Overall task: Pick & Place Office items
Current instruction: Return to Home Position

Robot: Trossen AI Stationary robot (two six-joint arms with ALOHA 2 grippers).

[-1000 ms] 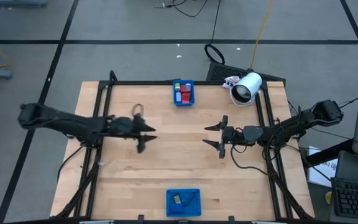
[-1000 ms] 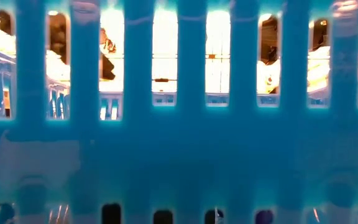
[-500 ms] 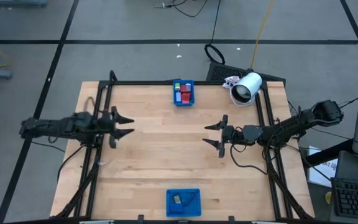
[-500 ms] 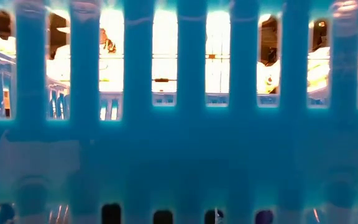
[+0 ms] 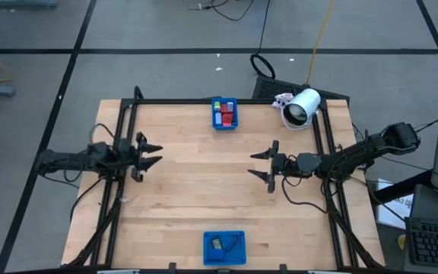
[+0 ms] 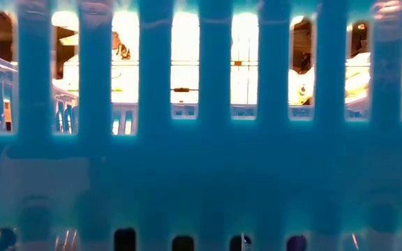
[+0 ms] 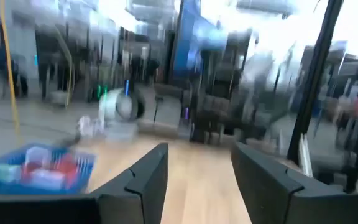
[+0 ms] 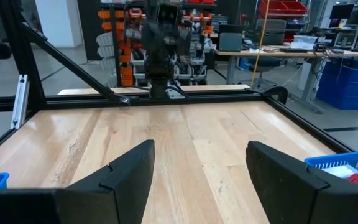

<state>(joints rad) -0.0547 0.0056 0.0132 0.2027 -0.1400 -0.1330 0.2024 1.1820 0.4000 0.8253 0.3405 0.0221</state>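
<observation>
High view, left gripper (image 5: 158,153) partly open, holding nothing, right gripper (image 5: 252,165) spread wide, empty.

Small red, blue and green pieces (image 5: 226,114) lie heaped in the far blue bin (image 5: 224,128); two dark pieces (image 5: 217,243) rest in the near blue bin (image 5: 206,249).
</observation>
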